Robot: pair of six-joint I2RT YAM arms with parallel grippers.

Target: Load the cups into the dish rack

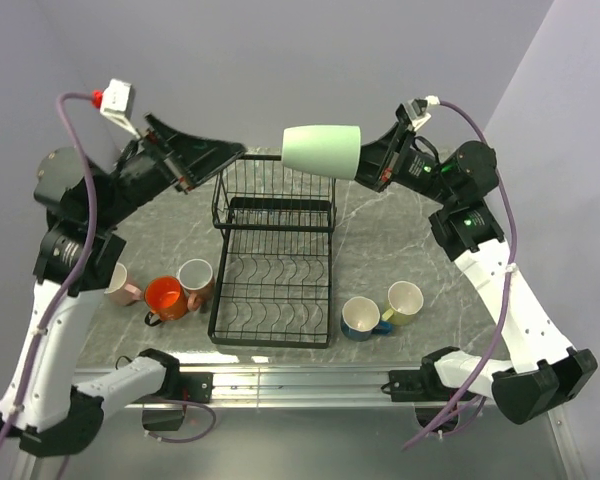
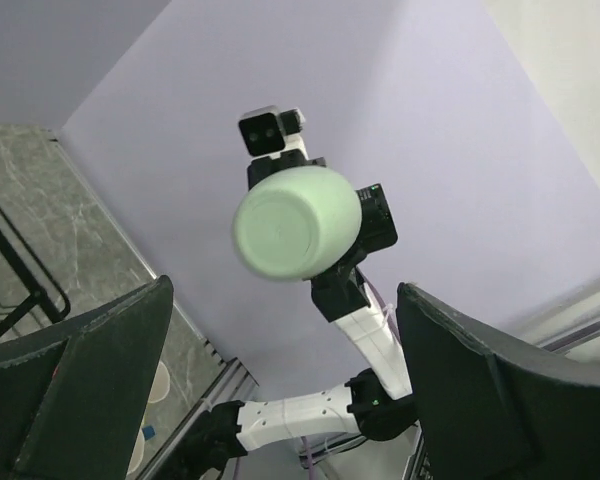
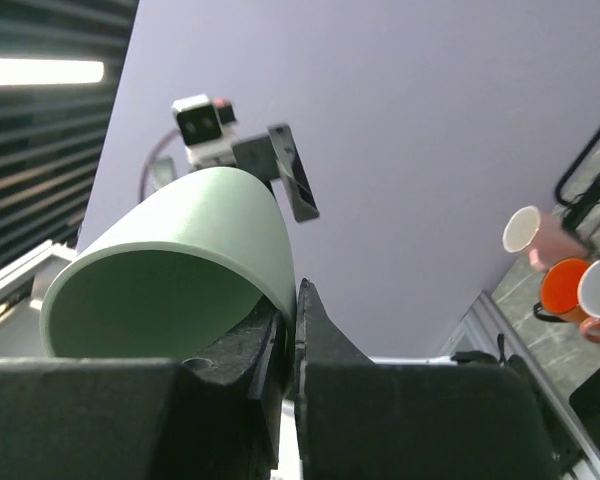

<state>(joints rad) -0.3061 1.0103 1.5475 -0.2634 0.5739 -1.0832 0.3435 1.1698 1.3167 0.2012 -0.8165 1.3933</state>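
Note:
The black wire dish rack (image 1: 275,262) stands mid-table. My right gripper (image 1: 364,163) is shut on the rim of a pale green mug (image 1: 322,150) and holds it on its side, high above the rack's far end. In the right wrist view the jaws (image 3: 292,305) pinch the green mug's wall (image 3: 195,235), one finger inside it. My left gripper (image 1: 218,153) is open and empty, raised by the rack's far left corner. In the left wrist view its fingers (image 2: 90,390) spread wide and the green mug's base (image 2: 295,222) faces them.
Pink (image 1: 119,285), orange (image 1: 165,297) and salmon (image 1: 197,277) mugs stand left of the rack. Blue (image 1: 361,318) and yellow-green (image 1: 404,301) mugs stand to its right. The left group also shows in the right wrist view (image 3: 565,285). Walls close in behind and at the right.

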